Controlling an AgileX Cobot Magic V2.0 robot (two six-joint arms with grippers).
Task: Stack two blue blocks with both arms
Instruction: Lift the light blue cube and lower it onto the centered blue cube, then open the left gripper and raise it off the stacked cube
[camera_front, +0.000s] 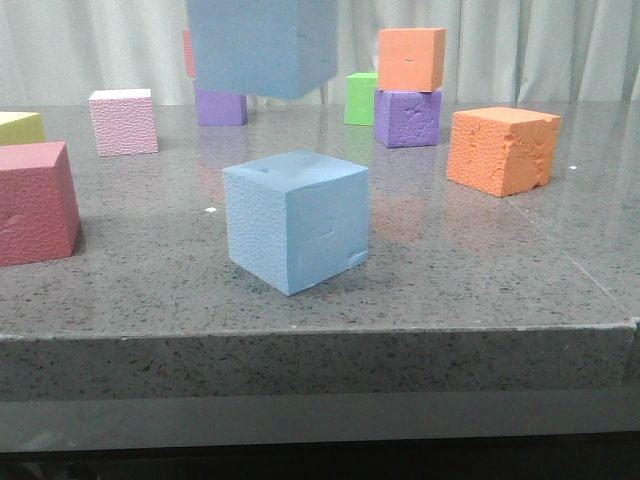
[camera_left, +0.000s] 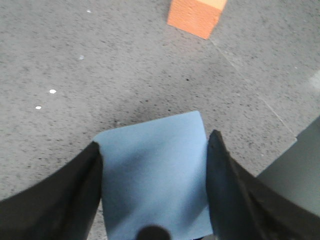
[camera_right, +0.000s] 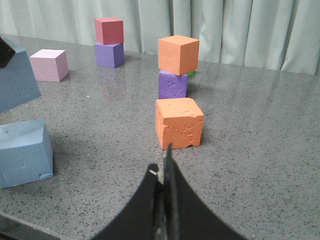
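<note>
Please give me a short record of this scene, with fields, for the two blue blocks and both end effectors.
held blue block: in the air, gripped between the fingers of the left end effector
resting blue block: on the grey table, near its front edge, below the held one
contact between blocks: none, a gap shows in the front view
right end effector: shut, empty, facing the large orange cube
stacking: not yet done
</note>
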